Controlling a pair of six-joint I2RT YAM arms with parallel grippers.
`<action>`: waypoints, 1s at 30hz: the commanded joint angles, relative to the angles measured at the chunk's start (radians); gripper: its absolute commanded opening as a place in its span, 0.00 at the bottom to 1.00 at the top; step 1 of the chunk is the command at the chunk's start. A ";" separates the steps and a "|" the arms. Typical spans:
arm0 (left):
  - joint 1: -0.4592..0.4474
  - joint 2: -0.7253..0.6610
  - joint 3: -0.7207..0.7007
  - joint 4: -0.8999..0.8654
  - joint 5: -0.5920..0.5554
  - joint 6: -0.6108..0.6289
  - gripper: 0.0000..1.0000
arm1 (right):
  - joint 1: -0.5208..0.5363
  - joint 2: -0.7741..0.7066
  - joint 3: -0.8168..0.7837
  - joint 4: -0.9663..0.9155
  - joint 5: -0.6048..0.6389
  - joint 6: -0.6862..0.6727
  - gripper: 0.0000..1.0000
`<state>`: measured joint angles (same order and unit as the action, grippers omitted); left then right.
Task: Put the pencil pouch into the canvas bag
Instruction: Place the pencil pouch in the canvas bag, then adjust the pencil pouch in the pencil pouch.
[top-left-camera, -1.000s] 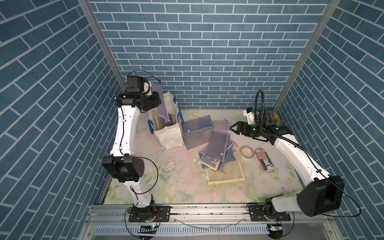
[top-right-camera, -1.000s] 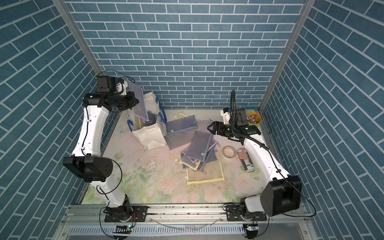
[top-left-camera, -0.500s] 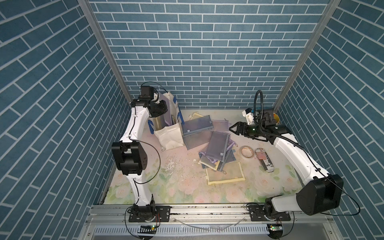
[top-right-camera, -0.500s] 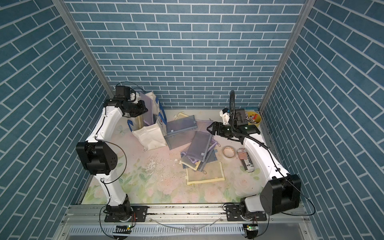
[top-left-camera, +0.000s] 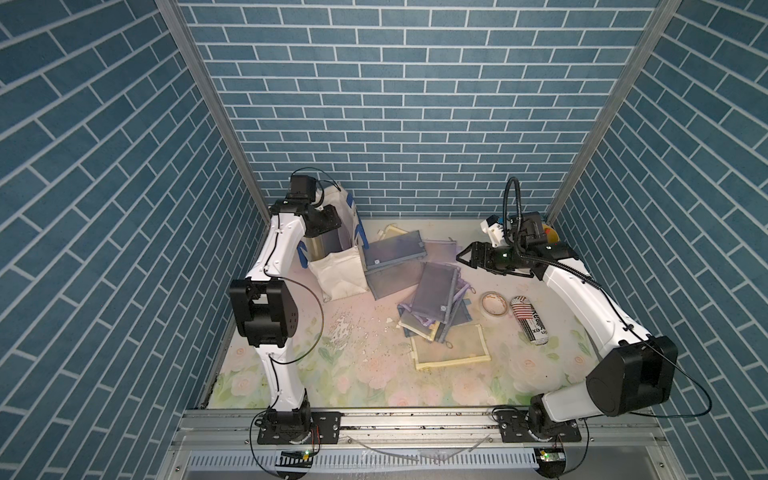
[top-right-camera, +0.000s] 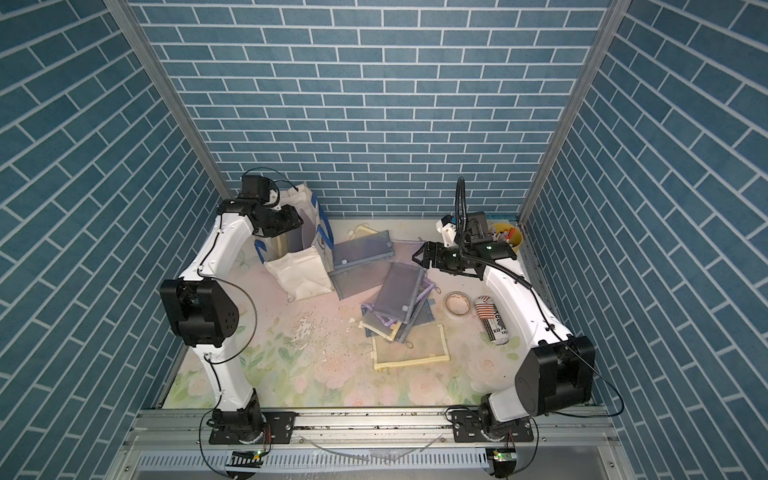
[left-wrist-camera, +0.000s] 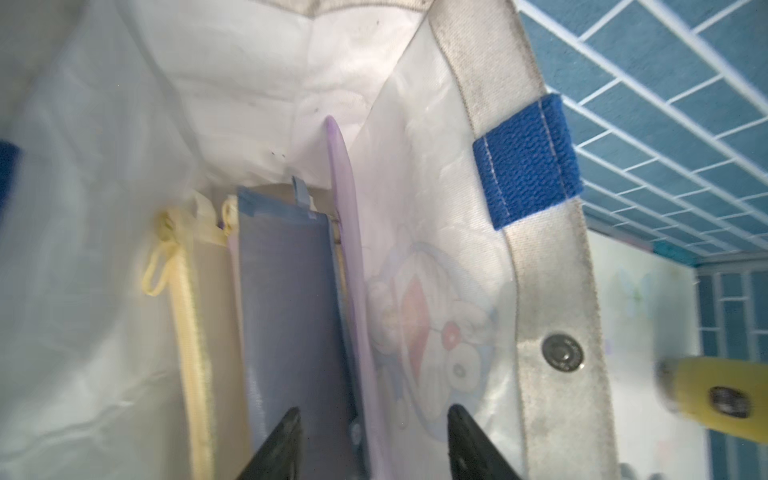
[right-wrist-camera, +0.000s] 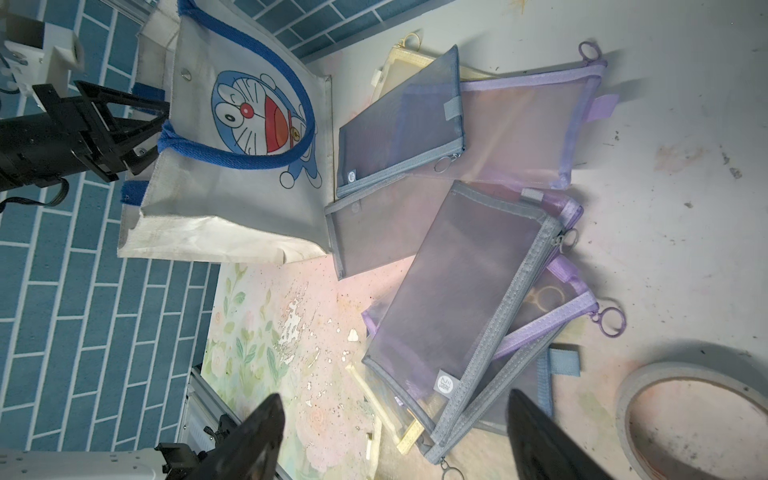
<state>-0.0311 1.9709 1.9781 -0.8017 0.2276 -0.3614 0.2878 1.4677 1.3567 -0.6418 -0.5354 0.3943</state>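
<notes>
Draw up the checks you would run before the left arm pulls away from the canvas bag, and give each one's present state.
1. Left gripper jaws apart: ok.
2. Lilac pouch inside the canvas bag, standing on edge: ok.
3. Lilac pouch clear of both jaws: cannot tell; the wrist view cuts off there.
4. Bag upright, mouth open: ok.
5. Right gripper open, empty, above the pouch pile: ok.
6. All pouches bagged: not ok; several lie on the table.
</notes>
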 joint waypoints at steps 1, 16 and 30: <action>-0.006 -0.055 0.065 -0.066 -0.115 0.061 0.65 | -0.002 -0.022 0.038 -0.045 0.007 -0.013 0.82; -0.486 -0.306 -0.190 0.011 0.000 -0.016 0.79 | -0.004 -0.070 -0.161 0.045 0.074 0.168 0.80; -0.625 -0.171 -0.514 0.325 0.124 -0.297 0.80 | -0.024 0.123 -0.285 0.337 -0.089 0.226 0.77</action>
<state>-0.6575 1.7954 1.4841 -0.5728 0.3264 -0.5900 0.2687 1.5566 1.0969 -0.3870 -0.5636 0.5915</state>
